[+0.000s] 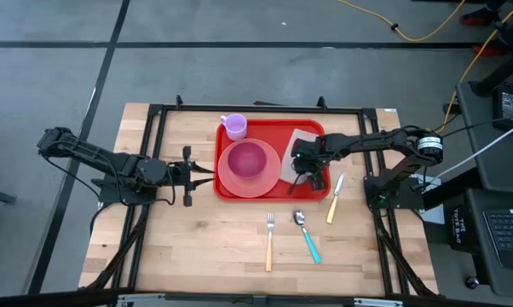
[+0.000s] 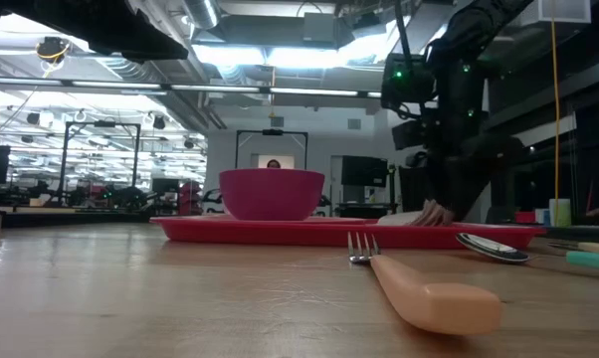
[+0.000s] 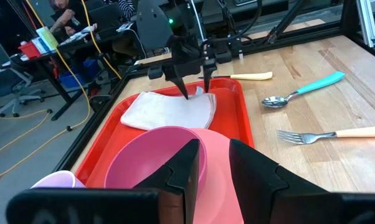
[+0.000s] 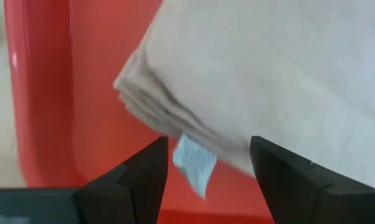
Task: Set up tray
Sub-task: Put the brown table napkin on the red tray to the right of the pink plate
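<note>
Red tray point(image 1: 314, 189) sits mid-table on wood tabletop point(image 1: 222, 247), long axis running L–R between arms. Pink bowl point(image 1: 247, 159) on plate point(image 1: 231, 183) fills its L half. Folded cloth napkin point(image 1: 297, 156) lies at R end, directly under right gripper point(image 1: 302, 176), fingers apart, holding nothing. Left gripper point(image 1: 188, 176) waits at tray's L edge, narrow gap, empty. Lab room behind.

red tray point(image 2: 309, 233) on counter point(image 2: 130, 298), pink bowl point(image 2: 272, 194) on it, folded cloth point(image 2: 419, 215) at tray's right end under dark arm point(image 2: 449, 109); fork point(image 2: 419, 288) nearest, spoon point(image 2: 491, 247) beside
</note>
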Motion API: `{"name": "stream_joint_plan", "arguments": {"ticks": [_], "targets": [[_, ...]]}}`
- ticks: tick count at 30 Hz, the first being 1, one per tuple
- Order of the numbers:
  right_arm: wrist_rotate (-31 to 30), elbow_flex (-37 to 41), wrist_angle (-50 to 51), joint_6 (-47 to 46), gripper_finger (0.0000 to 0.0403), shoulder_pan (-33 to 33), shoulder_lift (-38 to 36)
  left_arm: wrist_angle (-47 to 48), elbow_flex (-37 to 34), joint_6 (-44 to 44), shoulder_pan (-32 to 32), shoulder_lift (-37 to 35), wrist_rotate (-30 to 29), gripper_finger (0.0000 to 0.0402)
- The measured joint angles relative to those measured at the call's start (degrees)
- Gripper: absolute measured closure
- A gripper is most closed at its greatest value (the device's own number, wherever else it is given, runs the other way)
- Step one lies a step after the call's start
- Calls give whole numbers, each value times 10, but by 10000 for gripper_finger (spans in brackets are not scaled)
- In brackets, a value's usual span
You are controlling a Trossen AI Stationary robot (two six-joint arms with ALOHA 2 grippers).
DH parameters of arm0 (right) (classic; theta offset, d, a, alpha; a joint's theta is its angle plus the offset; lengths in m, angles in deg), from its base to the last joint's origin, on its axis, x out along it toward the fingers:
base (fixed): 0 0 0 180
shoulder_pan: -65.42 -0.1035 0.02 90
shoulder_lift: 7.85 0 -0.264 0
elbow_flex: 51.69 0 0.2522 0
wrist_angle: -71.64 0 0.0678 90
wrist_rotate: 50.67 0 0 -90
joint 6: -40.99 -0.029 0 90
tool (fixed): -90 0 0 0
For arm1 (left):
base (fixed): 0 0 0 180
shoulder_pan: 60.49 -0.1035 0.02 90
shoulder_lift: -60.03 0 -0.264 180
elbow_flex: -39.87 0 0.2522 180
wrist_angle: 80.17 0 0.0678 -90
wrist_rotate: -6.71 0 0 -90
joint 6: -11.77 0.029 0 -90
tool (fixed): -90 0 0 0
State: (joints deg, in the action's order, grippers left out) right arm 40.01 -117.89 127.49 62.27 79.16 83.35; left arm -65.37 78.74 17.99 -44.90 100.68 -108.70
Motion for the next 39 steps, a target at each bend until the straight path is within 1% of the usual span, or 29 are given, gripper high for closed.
{"name": "stream_joint_plan", "arguments": {"ticks": [4,11,15,17,20,24,27,29,32,35,36,37,39], "targets": [[0,-12,29,-21,174,0,0,0,0,0,0,0,0,320],[-4,-18,29,-45,175,0,0,0,0,0,0,0,0,320],[-54,-31,63,-48,175,0,0,0,0,0,0,0,0,320],[-66,-42,70,-48,175,0,0,0,0,3,0,0,0,320],[-61,-55,46,-46,175,0,0,0,0,3,0,0,0,320],[-38,-58,-34,-44,185,0,0,0,0,5,0,0,0,320],[-37,-52,-71,-47,212,0,0,0,0,5,0,0,0,320],[-37,-47,-85,-53,241,-2,0,0,0,5,0,0,0,320],[-36,-42,-94,-74,299,-7,0,0,0,5,0,0,0,320],[-35,-27,-126,-90,372,-20,0,0,0,5,0,0,0,320],[-35,-22,-132,-91,387,-24,0,0,0,5,0,0,0,320],[-35,-18,-137,-92,392,-28,0,0,0,5,0,0,0,320],[-35,-5,-156,-106,389,-37,0,0,0,5,0,0,0,320]]}}
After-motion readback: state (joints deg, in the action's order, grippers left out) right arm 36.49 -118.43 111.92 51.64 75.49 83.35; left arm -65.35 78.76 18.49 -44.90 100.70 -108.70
